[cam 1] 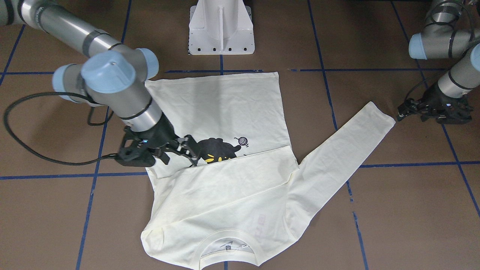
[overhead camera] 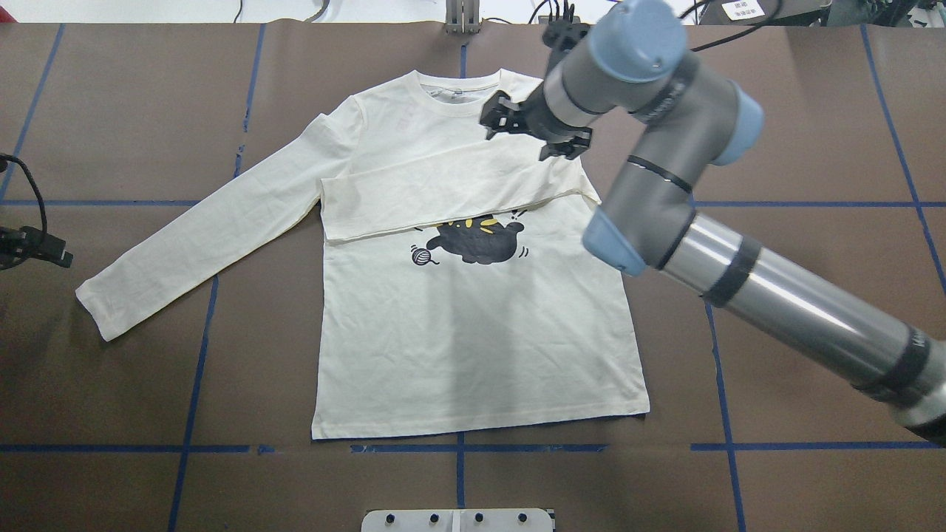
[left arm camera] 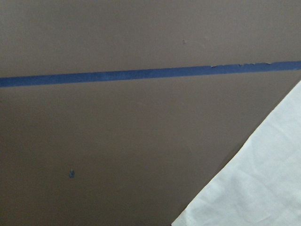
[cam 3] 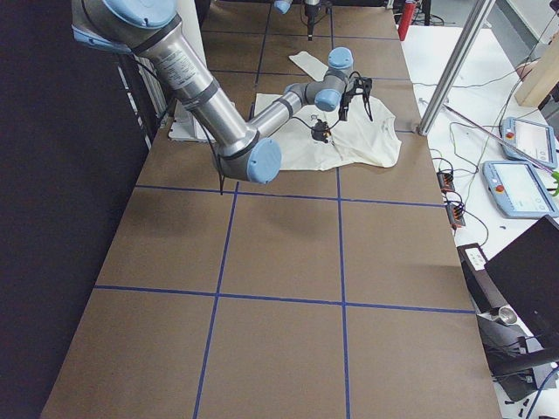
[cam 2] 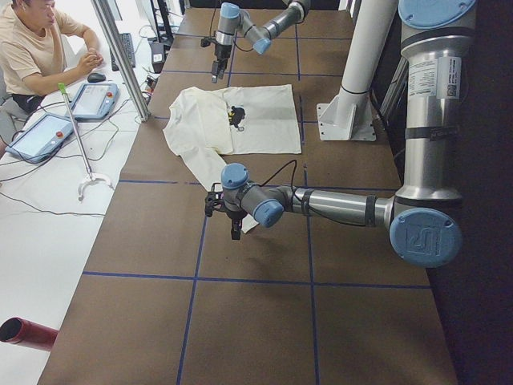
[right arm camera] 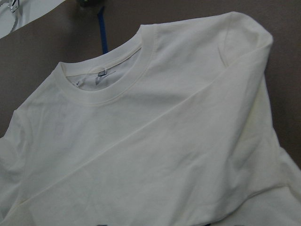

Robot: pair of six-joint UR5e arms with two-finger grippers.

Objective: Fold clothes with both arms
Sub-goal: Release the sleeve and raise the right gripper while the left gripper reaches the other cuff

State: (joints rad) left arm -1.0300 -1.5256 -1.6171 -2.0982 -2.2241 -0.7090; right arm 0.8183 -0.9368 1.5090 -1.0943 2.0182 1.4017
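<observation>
- Shirt point(overhead camera: 473, 332) lies flat at the centre of the overhead view, collar at top, one sleeve folded across the chest above the cat print point(overhead camera: 477, 242).
- Neck label point(right arm camera: 102, 72): writing unreadable.
- Right gripper point(overhead camera: 533, 127) hovers over the folded sleeve, fingers apart.
- Left gripper point(cam 1: 403, 110): its fingers are apart.

Cat print point(overhead camera: 473, 244) half under sleeve point(overhead camera: 443, 192)

Matt cloth on a dull brown top
Shirt point(overhead camera: 473, 332) of soft, lightly creased, unglossed cloth; table point(overhead camera: 813, 148) covering dull brown, paper-like, with smooth blue tape lines point(overhead camera: 148, 448); right arm point(overhead camera: 798, 310) tube of brushed, shiny metal; its joint caps point(overhead camera: 639, 29) smooth pale-blue plastic.
</observation>
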